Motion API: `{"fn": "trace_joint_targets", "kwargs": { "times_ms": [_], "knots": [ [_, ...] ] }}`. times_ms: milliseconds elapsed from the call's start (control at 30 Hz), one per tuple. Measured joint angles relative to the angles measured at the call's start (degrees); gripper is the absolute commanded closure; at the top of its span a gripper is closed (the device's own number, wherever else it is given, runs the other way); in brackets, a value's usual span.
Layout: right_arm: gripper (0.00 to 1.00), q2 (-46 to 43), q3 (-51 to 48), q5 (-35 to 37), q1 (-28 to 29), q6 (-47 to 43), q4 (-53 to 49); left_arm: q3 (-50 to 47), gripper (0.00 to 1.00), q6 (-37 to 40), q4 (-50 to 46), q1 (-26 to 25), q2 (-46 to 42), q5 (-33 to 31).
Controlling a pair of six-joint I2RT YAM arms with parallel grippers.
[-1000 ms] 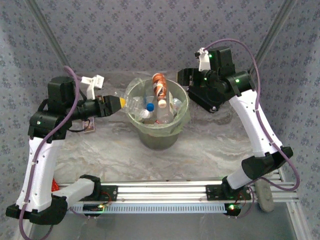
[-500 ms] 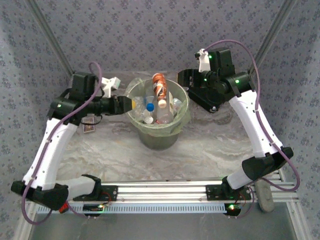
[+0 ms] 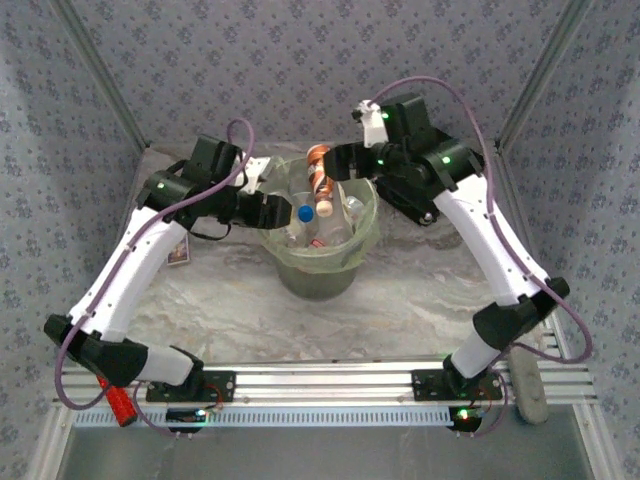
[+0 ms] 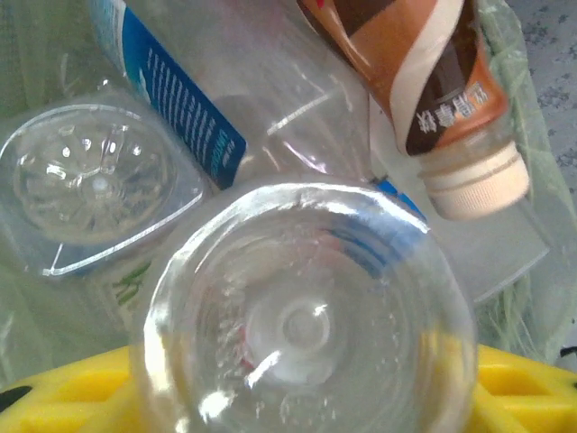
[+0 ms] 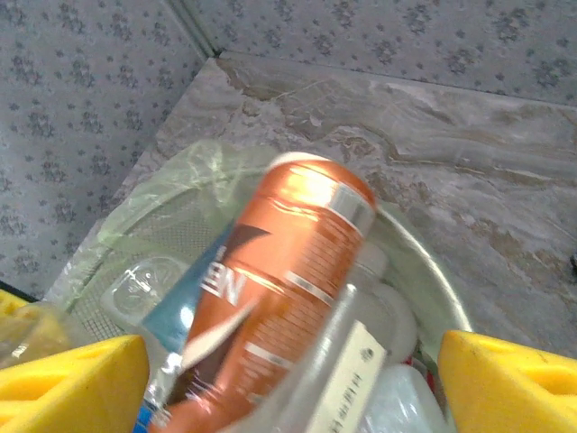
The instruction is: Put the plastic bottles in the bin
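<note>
Left gripper (image 3: 272, 210): opening, letting go of a small clear plastic bottle (image 4: 302, 316). Its dimpled base faces the wrist camera and a yellow pad (image 4: 523, 388) sits on each side.
That bottle's place: just over the left rim of the round pale-green translucent bin with a thin bag liner (image 3: 318, 272).
Right gripper (image 5: 293, 379): jaws spread wide, with the yellow fingers (image 5: 72, 379) on either side of the tall orange-and-brown labelled bottle (image 5: 288, 280). Neither finger seems to touch it.
Orange bottle's place: leaning cap-down against the far rim, its base sticking up above the bin.
Bin contents: a heap of clear bottles, among them a blue-capped one (image 3: 302, 213) and a blue-labelled one (image 4: 171, 90).
Bin's place: mid-way between the arms on the grey marbled tabletop (image 3: 420, 300).
Weight: the bottles look empty, so probably very light.
Stiffness: thin walls, likely to dent under a hard squeeze (the base and shoulder should be firmer).
Surface: smooth plastic and glossy labels, probably slippery.
Where to hold: across the mid-body with moderate force. The orange bottle is best gripped on its raised upper half, clear of the rim.
Risk: a nudge could tip the orange bottle out over the rim.
</note>
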Motion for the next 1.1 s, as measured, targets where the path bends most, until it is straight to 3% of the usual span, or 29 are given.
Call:
{"fn": "trace_joint_targets", "kwargs": {
  "times_ms": [200,467,800,1100],
  "knots": [
    [0.13,7.3,5.7,3.7,2.5,-0.5,-1.3,2.3,0.21,1.9,0.4,-0.7,1.6,-3.9],
    [0.2,13.6,8.7,5.6,4.4,-0.4,-2.4,4.0,0.19,3.7,1.5,-0.7,-0.3,-9.0],
    [0.41,13.4,8.7,6.3,5.5,0.3,-3.9,3.8,0.19,3.9,5.3,-0.5,-3.6,-13.2],
    [0.43,7.3,6.1,10.1,4.5,0.9,-5.9,-0.4,0.19,3.4,7.5,1.2,-5.2,-14.5]
  ]
}}
